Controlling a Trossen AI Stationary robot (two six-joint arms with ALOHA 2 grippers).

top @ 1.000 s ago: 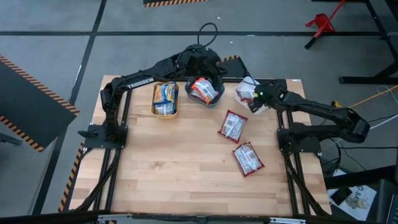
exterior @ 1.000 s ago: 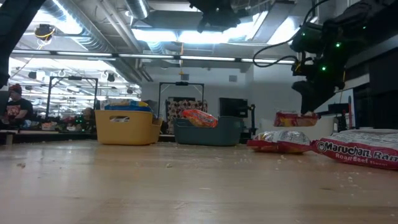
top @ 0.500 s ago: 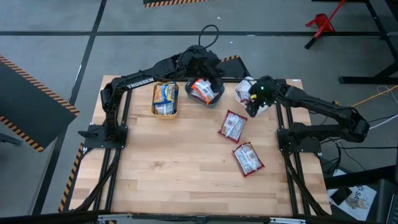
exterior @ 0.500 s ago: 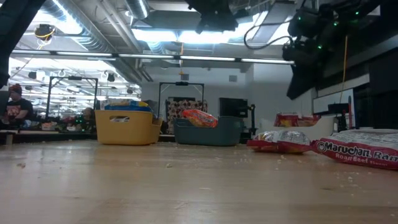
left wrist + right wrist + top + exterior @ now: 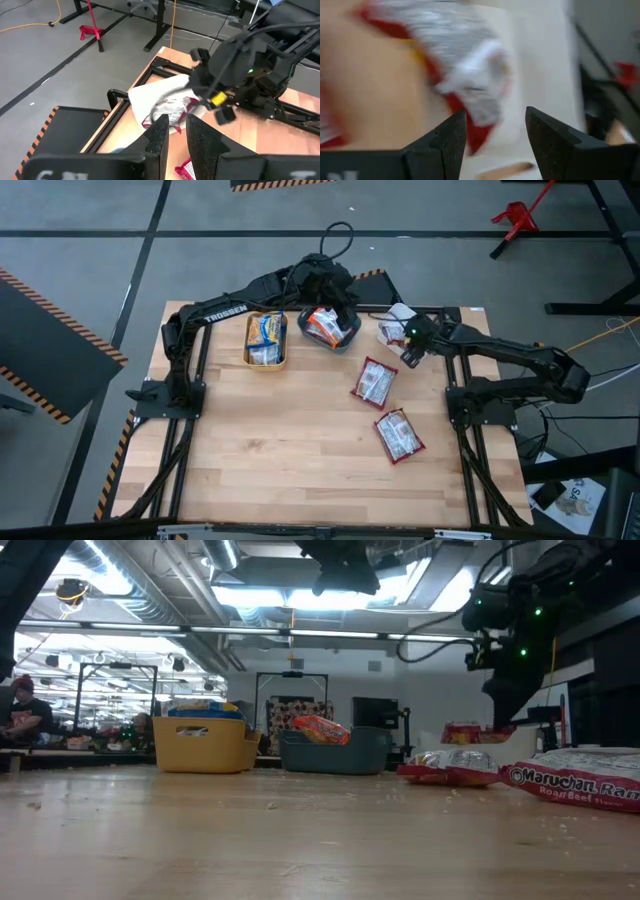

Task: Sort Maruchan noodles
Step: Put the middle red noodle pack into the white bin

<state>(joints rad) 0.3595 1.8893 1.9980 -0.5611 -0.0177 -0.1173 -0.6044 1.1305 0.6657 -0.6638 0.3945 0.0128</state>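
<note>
Right gripper (image 5: 408,352) hangs with its fingers about half open and nothing between them, over the white bin (image 5: 396,323) at the back right of the table (image 5: 280,450).

Two dark red noodle packets are not sorted yet. One red packet (image 5: 398,434) lies nearest the front edge, and a second red packet (image 5: 374,382) lies just behind it. To do the next step well, the gripper should come straight down over a packet's middle and pinch it flat so it does not slip.

Farther back stand the yellow bin (image 5: 266,340) with blue packets and the teal bin (image 5: 328,327) with orange ones. The left gripper (image 5: 174,131) waits above the teal bin, fingers nearly closed and holding nothing.

The right wrist view is smeared, so the red and white thing there is probably a packet in the white bin.
</note>
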